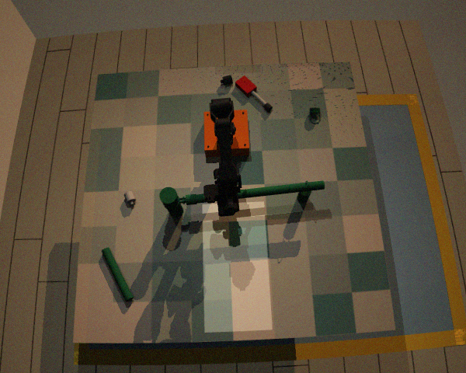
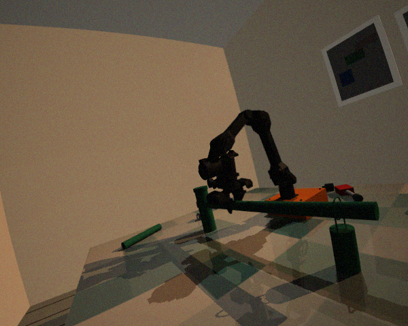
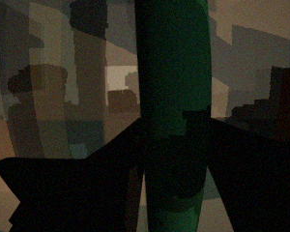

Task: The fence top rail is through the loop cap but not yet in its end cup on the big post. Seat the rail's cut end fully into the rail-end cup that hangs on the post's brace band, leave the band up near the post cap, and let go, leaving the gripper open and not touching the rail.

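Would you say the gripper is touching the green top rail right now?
Touching. In the wrist view the gripper has its dark fingers closed against both sides of the top rail.

The rail (image 1: 279,189) is finished in smooth, matt green, as are the big post (image 1: 169,197) and the loose pipe piece (image 1: 117,273). The tool (image 2: 224,196) is cast in dark, matt material. The arm's base block (image 1: 241,138) is coated a plain orange. The tabletop (image 1: 342,256) is covered in flat checkered tiles, some speckled, and plank flooring (image 1: 36,169) with dark seams is seen around it.
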### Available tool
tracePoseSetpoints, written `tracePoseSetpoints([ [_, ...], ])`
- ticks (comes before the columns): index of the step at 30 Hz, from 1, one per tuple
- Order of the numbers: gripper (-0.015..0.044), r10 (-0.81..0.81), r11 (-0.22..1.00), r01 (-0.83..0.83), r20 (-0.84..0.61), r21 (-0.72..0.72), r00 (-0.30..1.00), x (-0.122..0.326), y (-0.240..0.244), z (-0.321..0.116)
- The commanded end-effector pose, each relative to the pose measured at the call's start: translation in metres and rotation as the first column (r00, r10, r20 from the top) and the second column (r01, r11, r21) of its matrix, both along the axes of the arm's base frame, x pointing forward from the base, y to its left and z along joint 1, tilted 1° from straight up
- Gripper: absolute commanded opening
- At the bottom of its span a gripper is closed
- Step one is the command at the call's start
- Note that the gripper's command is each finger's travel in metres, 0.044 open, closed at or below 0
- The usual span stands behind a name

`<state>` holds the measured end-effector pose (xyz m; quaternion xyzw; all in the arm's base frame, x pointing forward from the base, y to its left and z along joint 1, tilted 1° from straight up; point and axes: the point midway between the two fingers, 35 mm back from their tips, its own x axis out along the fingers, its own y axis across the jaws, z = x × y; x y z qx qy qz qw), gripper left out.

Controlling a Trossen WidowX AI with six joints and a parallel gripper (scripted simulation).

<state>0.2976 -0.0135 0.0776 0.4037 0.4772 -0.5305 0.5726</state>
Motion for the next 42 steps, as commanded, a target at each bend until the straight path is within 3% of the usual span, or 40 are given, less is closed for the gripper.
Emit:
tracePoseSetpoints([
  [1,0.0,0.0,1.0,0.0,0.005,0.0,1.0,0.0,0.0,0.001],
  [4,0.0,0.0,1.0,0.0,0.005,0.0,1.0,0.0,0.0,0.001],
  [21,0.044,0.0,1.0,0.0,0.003,0.003,1.0,-0.001,0.022,0.022],
  [31,0.044,0.007,1.0,-0.007,-0.001,0.0,1.0,-0.004,0.039,0.042],
  [37,0.044,0.007,1.0,-0.007,-0.002,0.001,1.0,-0.008,0.048,0.084],
  [42,0.044,0.007,1.0,-0.007,-0.002,0.001,1.0,-0.008,0.048,0.086],
])
